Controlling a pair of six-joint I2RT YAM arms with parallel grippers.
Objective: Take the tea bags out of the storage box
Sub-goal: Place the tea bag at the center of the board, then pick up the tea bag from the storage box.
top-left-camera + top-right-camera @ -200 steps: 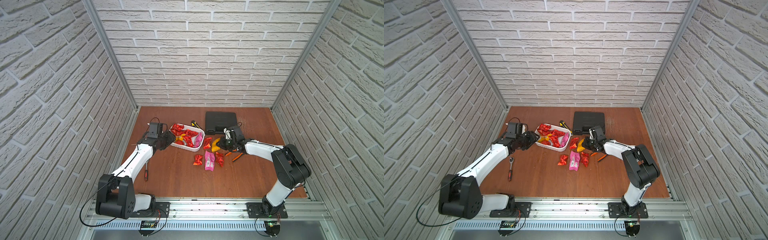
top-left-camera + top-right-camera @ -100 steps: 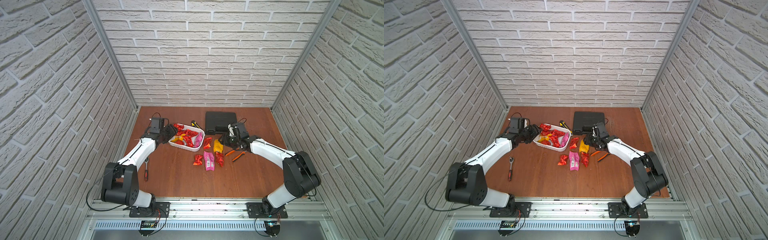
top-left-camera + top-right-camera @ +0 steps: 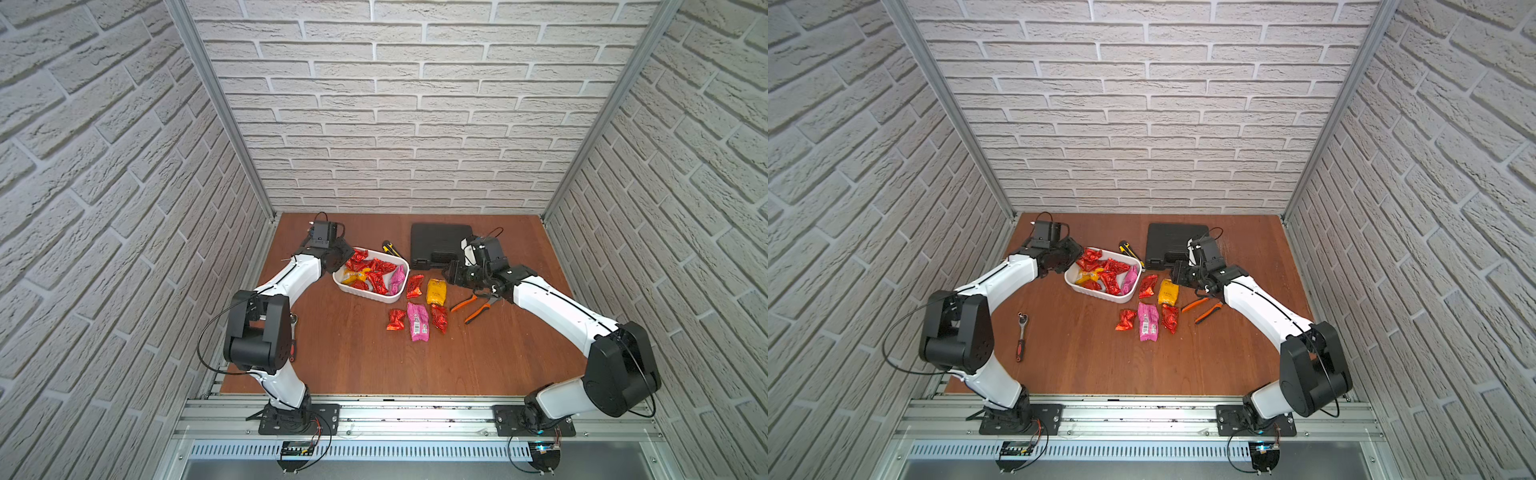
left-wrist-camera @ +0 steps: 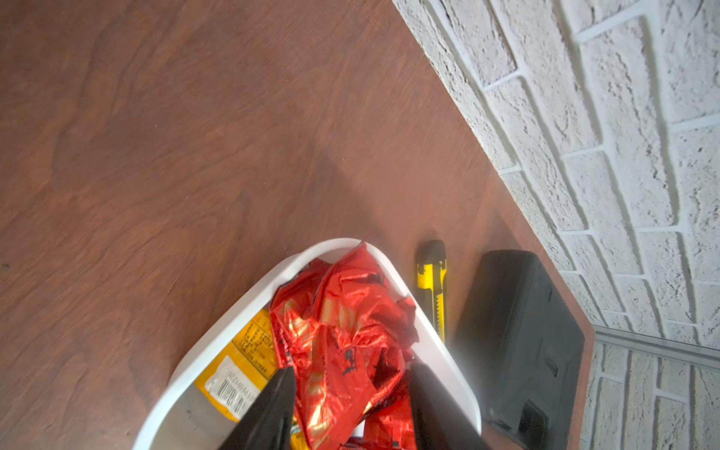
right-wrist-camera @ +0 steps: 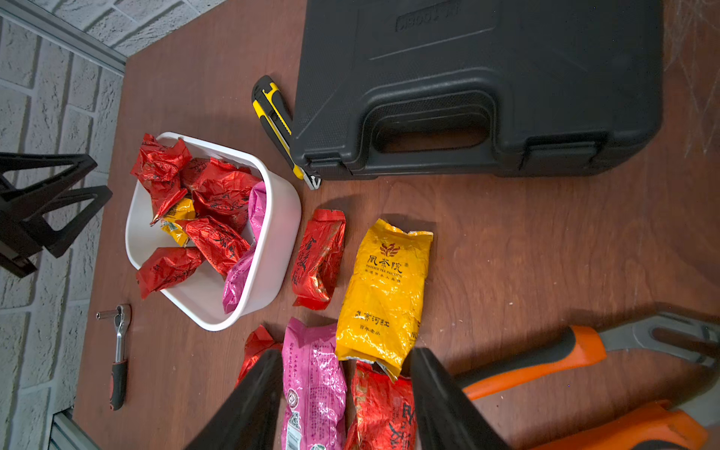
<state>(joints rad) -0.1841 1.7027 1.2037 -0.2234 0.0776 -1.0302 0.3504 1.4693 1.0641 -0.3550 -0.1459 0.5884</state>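
Several tea bags [image 5: 222, 191] half-hidden underneath

- Red, yellow and pink crinkled foil tea bags [image 5: 383, 284]: glossy, heavily creased, bright glints.
- White rounded plastic storage box [image 5: 282, 218]: smooth, soft sheen.
- Black moulded plastic hard case [image 5: 467, 58]: matt, finely stippled around handle.
- Reddish-brown wood-grain tabletop [image 4: 156, 136]: smooth, low sheen.
- Orange-handled pliers [image 5: 526, 368]: matt grips, dull grey metal.
- Small ratchet wrench [image 5: 122, 315]: polished metal head.
- White brick-pattern walls [image 3: 415, 124]: rough, matt.
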